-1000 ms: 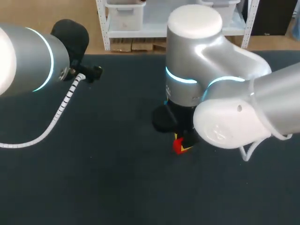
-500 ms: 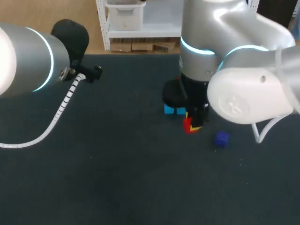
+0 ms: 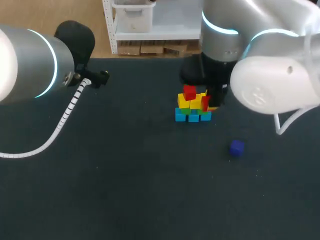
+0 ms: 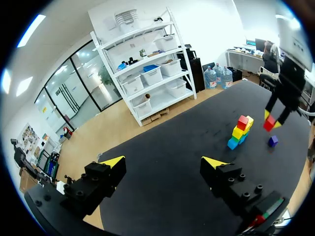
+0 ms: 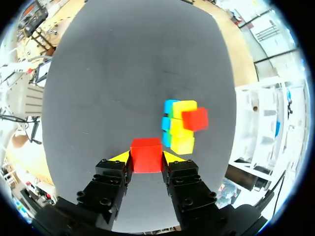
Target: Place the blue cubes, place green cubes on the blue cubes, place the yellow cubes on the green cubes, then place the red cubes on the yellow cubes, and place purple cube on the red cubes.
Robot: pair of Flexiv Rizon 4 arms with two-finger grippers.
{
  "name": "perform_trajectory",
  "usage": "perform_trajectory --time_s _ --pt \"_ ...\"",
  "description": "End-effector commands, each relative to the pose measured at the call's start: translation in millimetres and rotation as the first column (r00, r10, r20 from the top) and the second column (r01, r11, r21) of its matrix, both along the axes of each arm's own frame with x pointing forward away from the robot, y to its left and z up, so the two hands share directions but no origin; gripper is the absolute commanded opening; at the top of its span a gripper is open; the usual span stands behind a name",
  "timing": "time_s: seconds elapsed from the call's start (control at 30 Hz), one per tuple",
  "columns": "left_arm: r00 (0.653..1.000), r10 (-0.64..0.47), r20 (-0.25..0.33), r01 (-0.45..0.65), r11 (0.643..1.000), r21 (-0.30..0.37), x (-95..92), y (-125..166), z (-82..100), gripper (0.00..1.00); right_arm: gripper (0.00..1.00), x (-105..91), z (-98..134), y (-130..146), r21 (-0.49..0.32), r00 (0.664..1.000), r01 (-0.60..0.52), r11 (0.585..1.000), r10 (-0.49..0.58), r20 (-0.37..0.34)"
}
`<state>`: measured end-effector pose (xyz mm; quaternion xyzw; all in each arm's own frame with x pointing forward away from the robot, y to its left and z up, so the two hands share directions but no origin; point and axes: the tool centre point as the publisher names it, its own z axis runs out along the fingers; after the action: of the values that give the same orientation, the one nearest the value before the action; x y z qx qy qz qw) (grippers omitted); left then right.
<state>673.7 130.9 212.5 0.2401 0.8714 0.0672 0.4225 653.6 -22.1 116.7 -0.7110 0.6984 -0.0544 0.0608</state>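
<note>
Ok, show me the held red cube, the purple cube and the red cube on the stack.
held red cube (image 5: 146, 156): right wrist view, its near face.
purple cube (image 3: 237, 147): head view, its top face.
red cube on the stack (image 3: 189, 93): head view, its front face.

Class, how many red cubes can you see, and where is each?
2. One red cube sits on the yellow cubes; the other red cube is held in the right pincer, beside the stack. The right arm could hide more.

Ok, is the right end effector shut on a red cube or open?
Shut: the right end effector presses the red cube from both sides.
</note>
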Motion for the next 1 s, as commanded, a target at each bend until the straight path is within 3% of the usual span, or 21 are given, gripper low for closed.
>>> perform_trajectory --time_s 0.03,0.23,0.6,1.0 --pt "1.000 -0.004 -0.004 0.004 1.000 -0.001 1.1 0.6 0.4 1.00 0.00 22.4 -1.2 -0.5 -0.011 0.999 0.031 0.999 -0.031 0.007" --pt "1.000 -0.004 -0.004 0.004 1.000 -0.001 1.1 0.6 0.4 1.00 0.00 44.3 -2.5 4.6 0.001 0.998 0.068 0.998 -0.068 0.006" --pt "1.000 -0.004 -0.004 0.004 1.000 -0.001 1.1 0.6 0.4 1.00 0.00 65.3 -14.7 10.1 -0.005 0.995 0.095 0.995 -0.096 -0.010" --pt "1.000 -0.004 -0.004 0.004 1.000 -0.001 1.1 0.6 0.4 1.00 0.00 73.7 -20.5 7.4 -0.033 0.994 0.111 0.993 -0.111 -0.010"
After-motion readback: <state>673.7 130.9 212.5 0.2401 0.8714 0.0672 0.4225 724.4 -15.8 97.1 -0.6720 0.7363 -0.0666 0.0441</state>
